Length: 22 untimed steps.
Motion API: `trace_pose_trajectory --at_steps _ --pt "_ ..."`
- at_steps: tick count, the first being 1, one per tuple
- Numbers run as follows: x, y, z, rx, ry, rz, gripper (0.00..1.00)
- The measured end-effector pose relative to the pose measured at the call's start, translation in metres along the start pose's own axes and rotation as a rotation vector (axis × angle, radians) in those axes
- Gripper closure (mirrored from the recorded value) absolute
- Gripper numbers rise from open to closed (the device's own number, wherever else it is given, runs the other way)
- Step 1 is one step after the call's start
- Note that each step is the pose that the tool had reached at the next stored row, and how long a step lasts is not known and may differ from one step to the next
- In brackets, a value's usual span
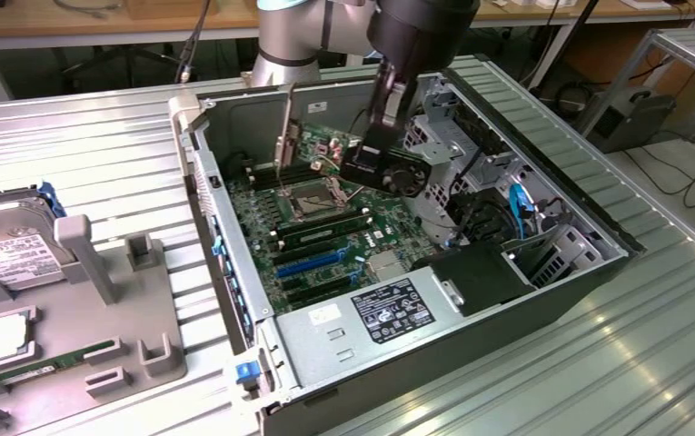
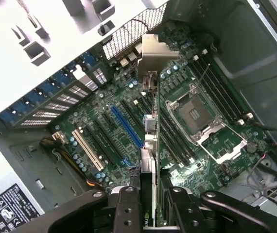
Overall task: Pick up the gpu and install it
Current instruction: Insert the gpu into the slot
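the arm (image 1: 426, 36) is cut off at the exterior view's 12 o'clock edge, the hard drive (image 1: 8, 254) at 9 o'clock. the near end of the gpu (image 2: 150, 165) hides inside the clamped gripper (image 2: 151, 196). print on the power supply label (image 1: 390, 309) is unreadably small.

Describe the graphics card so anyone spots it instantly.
In the open grey metal computer case, above the green motherboard, the black end effector grips a thin flat black card. Unlike the boxy silver hard drive outside, it is held on edge and ends in a narrow silver bracket.
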<state>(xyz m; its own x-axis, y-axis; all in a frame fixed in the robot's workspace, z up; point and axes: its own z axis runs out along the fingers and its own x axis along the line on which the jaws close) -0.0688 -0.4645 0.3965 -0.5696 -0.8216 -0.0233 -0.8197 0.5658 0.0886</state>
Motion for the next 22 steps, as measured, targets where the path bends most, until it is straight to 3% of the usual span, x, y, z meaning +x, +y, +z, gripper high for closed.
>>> trace_pose_trajectory --at_steps 3,5,11,18,22 --pt "0.0000 0.0000 0.0001 -0.0003 -0.0069 -0.070 0.74" --pt "0.0000 0.0000 0.0002 0.0009 -0.0081 -0.098 0.74" --pt "0.0000 -0.0001 0.0011 0.0057 -0.0035 -0.219 0.74" --pt "0.0001 -0.0003 0.0033 0.0170 -0.0015 -0.355 0.74" --pt "0.0001 -0.0004 0.0048 0.0181 -0.0002 -0.412 0.74"
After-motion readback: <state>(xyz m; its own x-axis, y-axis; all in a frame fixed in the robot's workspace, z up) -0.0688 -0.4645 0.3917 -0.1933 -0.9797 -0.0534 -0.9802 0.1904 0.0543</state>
